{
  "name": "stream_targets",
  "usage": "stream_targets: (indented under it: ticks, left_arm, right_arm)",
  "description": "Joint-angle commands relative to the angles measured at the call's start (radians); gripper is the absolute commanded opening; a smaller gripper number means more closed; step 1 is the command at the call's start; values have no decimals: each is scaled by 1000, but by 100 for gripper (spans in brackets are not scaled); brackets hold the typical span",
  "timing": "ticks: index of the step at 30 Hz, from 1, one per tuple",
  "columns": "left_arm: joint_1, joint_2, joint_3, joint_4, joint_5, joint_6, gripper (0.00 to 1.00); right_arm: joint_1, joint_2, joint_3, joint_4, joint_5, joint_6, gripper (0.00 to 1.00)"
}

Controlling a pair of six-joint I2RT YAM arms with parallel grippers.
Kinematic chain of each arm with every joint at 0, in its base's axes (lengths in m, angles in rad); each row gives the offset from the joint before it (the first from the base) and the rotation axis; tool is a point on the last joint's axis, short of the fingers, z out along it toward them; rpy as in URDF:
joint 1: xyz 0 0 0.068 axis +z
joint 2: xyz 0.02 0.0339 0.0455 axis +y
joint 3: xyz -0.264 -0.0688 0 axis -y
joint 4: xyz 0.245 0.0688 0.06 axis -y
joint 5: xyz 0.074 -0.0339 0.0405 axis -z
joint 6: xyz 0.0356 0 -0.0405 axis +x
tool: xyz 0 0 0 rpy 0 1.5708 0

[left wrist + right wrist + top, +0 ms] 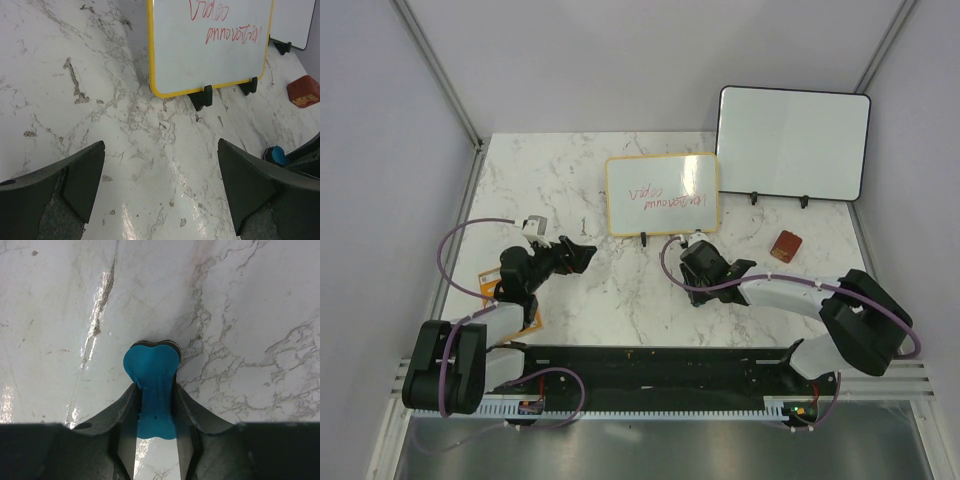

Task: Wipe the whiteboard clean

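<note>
Right gripper pinches a blue eraser (sides hidden by its jaws); left gripper gapes wide.

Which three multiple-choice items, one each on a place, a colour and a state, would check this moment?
1. Where does the red-brown block lie?
A) on the table in front of the black-framed whiteboard
B) between the arms' bases
C) at the table's left edge

2. What colour is the writing on the yellow-framed whiteboard?
A) blue
B) red
C) green

3. How does the right gripper stand?
A) wide open over bare table
B) shut on a blue object
C) shut on the red-brown block

Answers:
1 A: the top view shows it just in front of that board's feet.
2 B: red handwriting shows in the top and left wrist views.
3 B: its fingers pinch the blue object in the right wrist view.
</note>
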Motion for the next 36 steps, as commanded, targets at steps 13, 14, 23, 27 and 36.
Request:
stream_targets:
  ticks: [13, 14, 23, 27, 36]
  left_arm:
    - [0, 13, 35, 7, 4, -17, 100]
    - [0, 10, 35, 7, 4, -17, 99]
    - [0, 13, 38, 7, 9, -15, 100]
    - [0, 13, 38, 5, 9, -15, 99]
    - [0, 16, 40, 7, 12, -15, 99]
  right_arm:
    - [-1, -33, 8, -22, 27, 10, 45]
    - [-1, -21, 8, -19, 26, 12, 46]
    - [-3, -33, 4, -6, 37, 25, 49]
    - [-1, -34, -1, -5, 48, 38, 37]
    - [-1, -56, -10, 1, 51, 42, 8]
